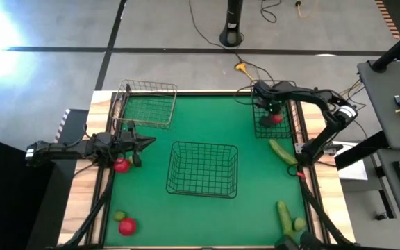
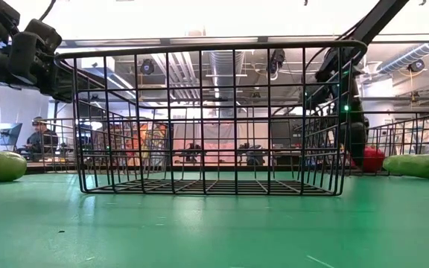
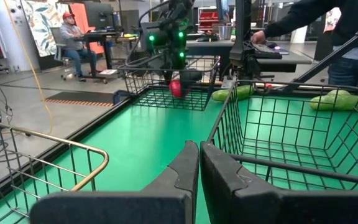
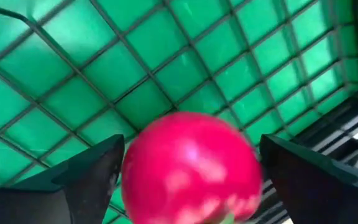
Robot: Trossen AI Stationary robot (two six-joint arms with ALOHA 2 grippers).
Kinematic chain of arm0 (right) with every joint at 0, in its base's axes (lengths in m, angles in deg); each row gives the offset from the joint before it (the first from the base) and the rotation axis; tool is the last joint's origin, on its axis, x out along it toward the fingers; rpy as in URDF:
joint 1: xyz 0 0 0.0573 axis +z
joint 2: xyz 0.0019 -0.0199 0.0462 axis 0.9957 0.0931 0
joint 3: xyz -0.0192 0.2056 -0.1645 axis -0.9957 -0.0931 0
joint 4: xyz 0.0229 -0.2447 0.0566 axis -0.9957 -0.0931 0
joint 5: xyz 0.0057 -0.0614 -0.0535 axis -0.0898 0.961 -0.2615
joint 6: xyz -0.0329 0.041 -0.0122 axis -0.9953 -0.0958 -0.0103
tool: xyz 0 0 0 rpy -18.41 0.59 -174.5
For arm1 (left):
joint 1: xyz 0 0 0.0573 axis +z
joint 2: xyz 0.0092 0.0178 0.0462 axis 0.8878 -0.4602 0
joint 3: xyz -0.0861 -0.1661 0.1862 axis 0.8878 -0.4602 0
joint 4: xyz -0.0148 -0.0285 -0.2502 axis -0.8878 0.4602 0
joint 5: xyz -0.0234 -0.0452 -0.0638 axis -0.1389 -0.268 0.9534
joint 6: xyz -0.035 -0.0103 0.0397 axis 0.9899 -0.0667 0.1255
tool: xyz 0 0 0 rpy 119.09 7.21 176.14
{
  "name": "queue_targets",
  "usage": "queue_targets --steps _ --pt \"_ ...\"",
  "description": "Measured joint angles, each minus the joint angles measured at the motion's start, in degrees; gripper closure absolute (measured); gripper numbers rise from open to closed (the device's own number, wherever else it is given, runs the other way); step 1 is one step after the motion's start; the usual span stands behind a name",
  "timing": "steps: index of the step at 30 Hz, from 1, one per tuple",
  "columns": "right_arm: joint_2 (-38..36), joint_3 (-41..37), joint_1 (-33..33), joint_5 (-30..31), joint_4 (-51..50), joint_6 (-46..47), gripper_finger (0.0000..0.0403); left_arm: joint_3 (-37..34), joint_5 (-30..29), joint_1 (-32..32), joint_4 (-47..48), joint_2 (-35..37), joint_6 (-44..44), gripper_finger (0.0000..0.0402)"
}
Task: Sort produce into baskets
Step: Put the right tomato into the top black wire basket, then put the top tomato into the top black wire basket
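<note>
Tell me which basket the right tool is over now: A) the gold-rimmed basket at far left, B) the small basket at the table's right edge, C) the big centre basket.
B: in the high view the right tool, fingers spread, hangs over the small right-edge basket, a red tomato beneath it.

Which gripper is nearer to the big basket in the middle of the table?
Left. The left gripper sits just beside the middle basket; the right gripper is farther, over the right basket.
</note>
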Motion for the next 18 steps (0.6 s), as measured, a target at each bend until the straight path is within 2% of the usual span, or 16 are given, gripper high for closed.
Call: queue_targets --steps 9,12,15,18 --pt "-2.6 5.4 0.0 -0.2 -1.4 -0.4 0.0035 0.0 0.0 0.0 0.0 0.0 0.0 0.0401" --pt "-4.2 8.4 0.4 -2.0 -2.1 0.7 0.0035 0.0 0.0 0.0 0.0 0.0 0.0 0.0401" --pt "-7.0 10.9 2.1 -3.6 -2.6 1.9 0.0035 0.0 0.0 0.0 0.0 0.0 0.0 0.0402" --pt "-11.3 12.0 4.5 -2.1 0.2 1.9 0.0035 0.0 0.0 0.0 0.0 0.0 0.0 0.0401"
